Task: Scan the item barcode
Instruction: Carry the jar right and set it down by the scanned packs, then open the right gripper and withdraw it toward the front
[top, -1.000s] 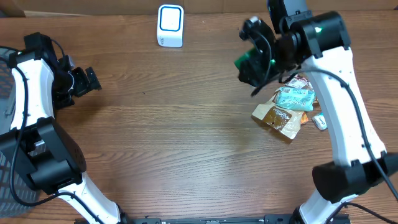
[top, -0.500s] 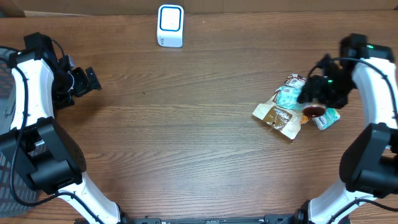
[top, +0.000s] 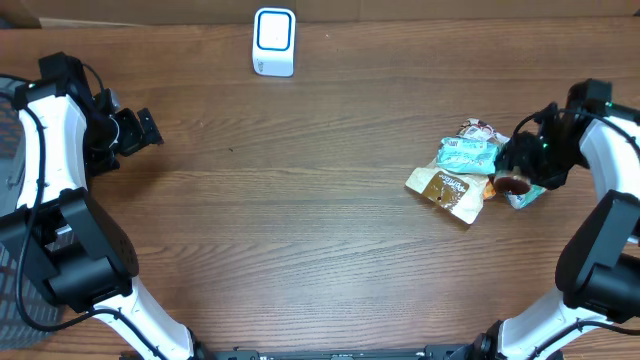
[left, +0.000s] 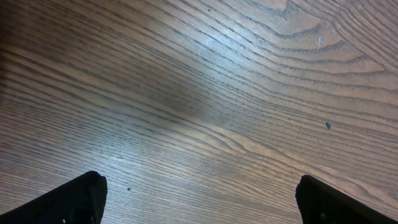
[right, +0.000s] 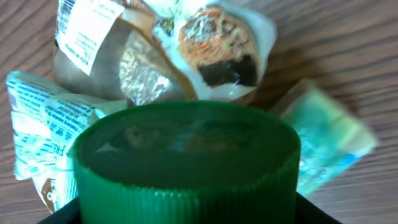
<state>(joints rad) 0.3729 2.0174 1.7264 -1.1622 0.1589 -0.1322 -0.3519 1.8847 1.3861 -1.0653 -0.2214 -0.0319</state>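
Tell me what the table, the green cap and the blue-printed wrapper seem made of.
The table: wood or wood-look laminate, matte, visible grain. The green cap: likely moulded plastic, ribbed side, dull sheen. The wrapper: thin plastic film, probably; crinkled, glossy, printed.

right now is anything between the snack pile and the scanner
Nothing visible does: only bare table lies between the snack pile and the scanner. The left claw sits well off to the left of that path.
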